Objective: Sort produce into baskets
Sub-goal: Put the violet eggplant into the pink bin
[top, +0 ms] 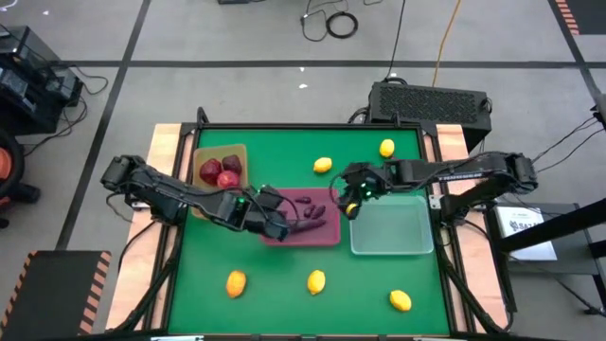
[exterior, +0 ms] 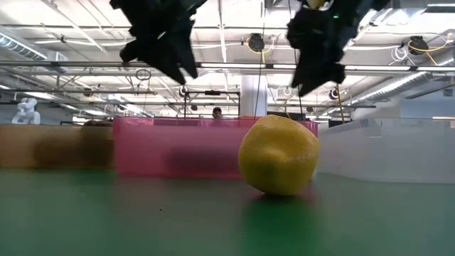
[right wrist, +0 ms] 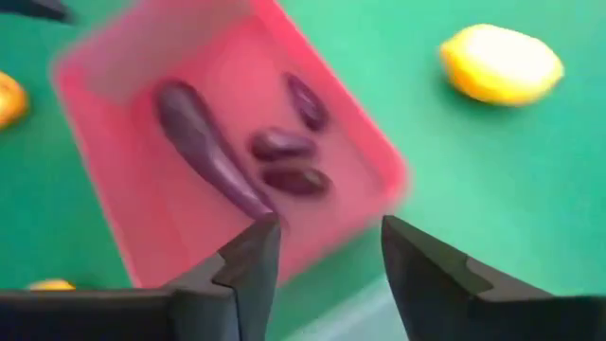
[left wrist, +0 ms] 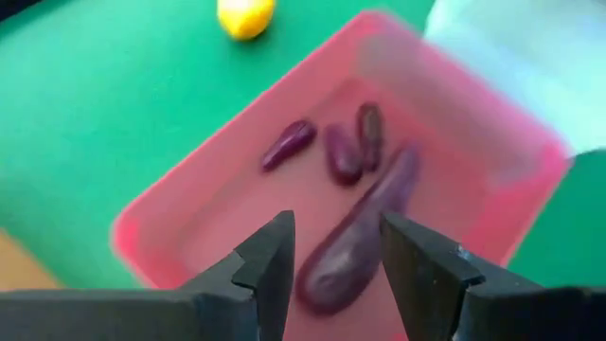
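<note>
The pink-red tray holds one long dark-purple eggplant piece and three short ones. The tan tray holds three dark-red apples. The clear tray stands to the right of the pink one. Several yellow lemons lie on the green table, one of them close in the low view. My left gripper is open and empty above the pink tray's left end. My right gripper is open and empty above the pink tray's right edge. Both hang well above the trays in the low view.
Two lemons lie toward the far edge and three toward the near edge. Bare green table lies between the trays and the near lemons. A black box stands behind the table.
</note>
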Available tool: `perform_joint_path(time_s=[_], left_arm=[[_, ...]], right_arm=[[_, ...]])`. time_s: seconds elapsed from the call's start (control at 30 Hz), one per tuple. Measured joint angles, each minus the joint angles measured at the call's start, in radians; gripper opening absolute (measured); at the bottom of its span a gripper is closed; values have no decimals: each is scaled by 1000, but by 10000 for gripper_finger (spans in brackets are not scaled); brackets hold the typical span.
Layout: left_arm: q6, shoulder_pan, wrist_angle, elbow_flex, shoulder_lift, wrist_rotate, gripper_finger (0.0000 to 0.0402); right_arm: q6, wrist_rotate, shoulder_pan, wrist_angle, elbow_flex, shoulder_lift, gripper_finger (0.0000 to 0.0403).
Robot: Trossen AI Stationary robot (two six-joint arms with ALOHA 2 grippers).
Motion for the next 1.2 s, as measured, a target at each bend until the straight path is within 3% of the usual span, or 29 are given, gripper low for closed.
perform_joint_path(time_s=[0.23,0.43,0.67,0.83,1.03,1.2], left_arm=[[-1,12,137,0,0,-35,160],[-2,27,194,0,0,-45,160],[-2,29,230,0,0,-45,160],[-17,27,233,0,0,-41,160],[-19,25,234,0,0,-21,160],[-19,20,234,0,0,-19,160]], right_arm=[[-39,7,-133,-296,0,-117,185],[-152,100,-310,-507,0,-120,185],[-332,54,-539,-478,0,-102,193],[-421,54,-671,-436,0,-56,243],[-462,51,-753,-437,0,52,313],[-564,-11,-785,-430,-1,153,337]])
